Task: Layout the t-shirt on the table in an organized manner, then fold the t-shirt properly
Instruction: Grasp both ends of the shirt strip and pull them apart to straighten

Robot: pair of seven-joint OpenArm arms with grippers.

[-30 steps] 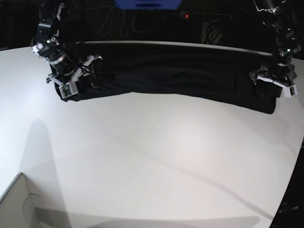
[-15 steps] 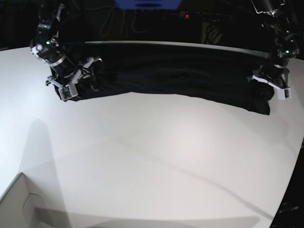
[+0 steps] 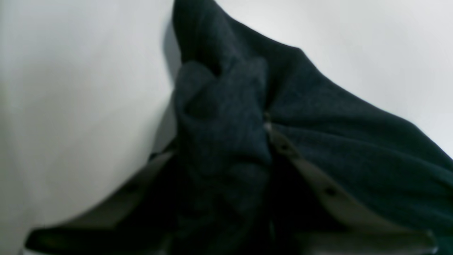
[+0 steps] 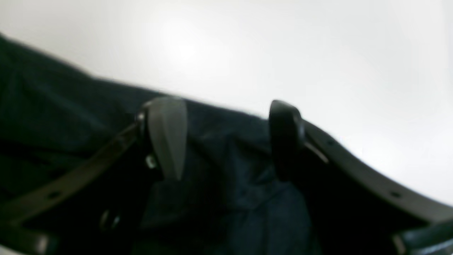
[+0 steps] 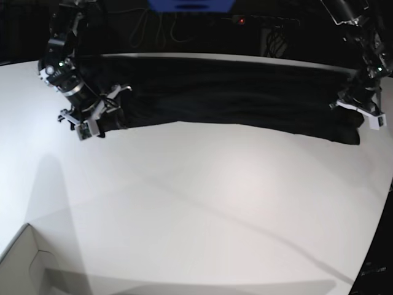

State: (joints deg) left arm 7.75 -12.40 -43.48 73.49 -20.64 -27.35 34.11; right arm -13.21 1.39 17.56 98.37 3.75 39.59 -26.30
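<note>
Count, base view: one black t-shirt, stretched across upper frame. One white table. Two grippers: left gripper at right edge, right gripper at upper left. One pale box corner, lower left. One small red light, top centre.

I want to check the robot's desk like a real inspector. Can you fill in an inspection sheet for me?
Surface: white table, bare in front.
Job's things: black t-shirt, stretched in a long band along the far edge.
Clutter: pale box corner, near edge.
Claws: left claw pinched on a bunch of shirt; right claw with jaws apart, shirt between them, grip unclear.
Cables: loose wires behind the table.
Surroundings: dark, a small red light, a blue shape.
</note>
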